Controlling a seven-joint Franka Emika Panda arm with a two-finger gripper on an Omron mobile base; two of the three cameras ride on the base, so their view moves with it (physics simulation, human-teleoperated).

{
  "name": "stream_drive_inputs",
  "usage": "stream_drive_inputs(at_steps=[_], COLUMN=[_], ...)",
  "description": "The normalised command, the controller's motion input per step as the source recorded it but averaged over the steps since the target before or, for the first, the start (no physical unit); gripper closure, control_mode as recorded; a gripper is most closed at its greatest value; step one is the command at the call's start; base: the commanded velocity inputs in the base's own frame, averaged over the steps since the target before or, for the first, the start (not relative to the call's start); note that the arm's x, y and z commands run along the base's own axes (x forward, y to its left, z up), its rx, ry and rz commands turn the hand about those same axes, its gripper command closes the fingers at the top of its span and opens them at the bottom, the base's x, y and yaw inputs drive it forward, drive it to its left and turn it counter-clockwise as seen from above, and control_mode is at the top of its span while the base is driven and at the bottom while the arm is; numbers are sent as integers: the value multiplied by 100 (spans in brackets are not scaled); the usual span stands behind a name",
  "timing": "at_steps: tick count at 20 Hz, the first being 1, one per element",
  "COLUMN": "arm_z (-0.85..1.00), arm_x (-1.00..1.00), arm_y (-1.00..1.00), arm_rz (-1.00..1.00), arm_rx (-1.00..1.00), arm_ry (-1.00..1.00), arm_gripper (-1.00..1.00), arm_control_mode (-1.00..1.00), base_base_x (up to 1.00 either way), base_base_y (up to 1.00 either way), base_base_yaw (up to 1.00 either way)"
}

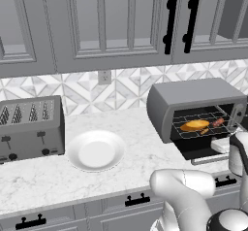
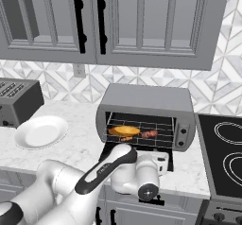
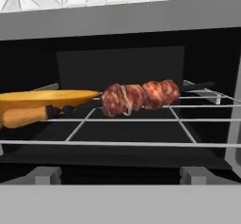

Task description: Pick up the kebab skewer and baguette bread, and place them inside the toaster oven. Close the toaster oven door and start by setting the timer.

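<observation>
My two-finger gripper sits low in front of the open oven; its fingertips show at the bottom of my hand view; the jaws stand spread wide and I see nothing held between them. The white arm's wrist (image 2: 142,179) hangs just before the lowered door.

The kebab skewer with reddish-brown meat chunks (image 3: 140,97) lies across the thin wire rack (image 3: 122,143) inside the grey metal toaster oven (image 2: 146,101), its wooden handle end (image 3: 26,116) pointing left in my hand view. The stubby golden-orange baguette bread (image 3: 47,97) lies on the same rack, just beside the skewer and behind its handle; whether they touch I cannot tell. From the right base view, the bread (image 2: 124,130) is on the left of the rack and the meat (image 2: 150,134) on the right.

The dark glass toaster oven door (image 1: 206,150) is folded down, open. The light grey knob panel (image 2: 181,133) is at the oven's right end.

Further out on the white marble counter (image 1: 48,176), a round white plate (image 1: 95,150) sits well left of the oven, then a grey slotted four-slice toaster (image 1: 30,125). A black stovetop (image 2: 222,153) lies to the right of the oven.
</observation>
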Motion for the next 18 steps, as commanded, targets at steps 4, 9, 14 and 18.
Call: stream_drive_inputs(at_steps=[4, 9, 14, 18], arm_z=[16, 12, 0, 0], arm_x=[0, 0, 2, 7], arm_y=[-2, 0, 0, 0], arm_rz=[0, -1, -1, 0], arm_rx=[0, 0, 0, 0], arm_ry=[0, 0, 0, 0], arm_gripper=[-100, -100, -100, -100], arm_control_mode=[-100, -100, -100, -100], base_base_x=[0, 0, 0, 0], base_base_y=[0, 0, 0, 0], base_base_yaw=[0, 0, 0, 0])
